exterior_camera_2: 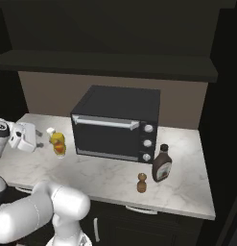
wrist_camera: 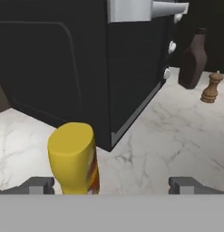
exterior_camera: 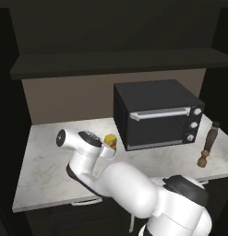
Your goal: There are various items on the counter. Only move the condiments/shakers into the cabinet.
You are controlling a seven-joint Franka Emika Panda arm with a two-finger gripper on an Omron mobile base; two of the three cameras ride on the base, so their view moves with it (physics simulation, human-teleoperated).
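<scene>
The yellow squeeze bottle [wrist_camera: 73,158] stands upright on the counter [wrist_camera: 177,136], just ahead of my open gripper's [wrist_camera: 114,186] fingers and close to the left fingertip [wrist_camera: 38,185]; nothing is gripped. From the base cameras, the gripper [exterior_camera: 107,150] [exterior_camera_2: 39,140] sits low beside the yellow bottle [exterior_camera: 110,139] [exterior_camera_2: 57,143], just left of the toaster oven. The dark brownish bottle [exterior_camera_2: 161,165] [wrist_camera: 194,59] [exterior_camera: 212,136] and the small wooden pepper shaker [exterior_camera_2: 142,183] [wrist_camera: 211,88] [exterior_camera: 203,160] stand at the counter's right end. The dark cabinet shelf [exterior_camera: 120,62] [exterior_camera_2: 105,65] runs overhead.
A black toaster oven [exterior_camera: 154,115] [exterior_camera_2: 115,125] [wrist_camera: 86,68] with a silver handle stands mid-counter, right beside the yellow bottle. Bare marbled counter [exterior_camera: 41,161] [exterior_camera_2: 105,175] lies to its left and front. The brown back wall [exterior_camera: 69,99] rises behind.
</scene>
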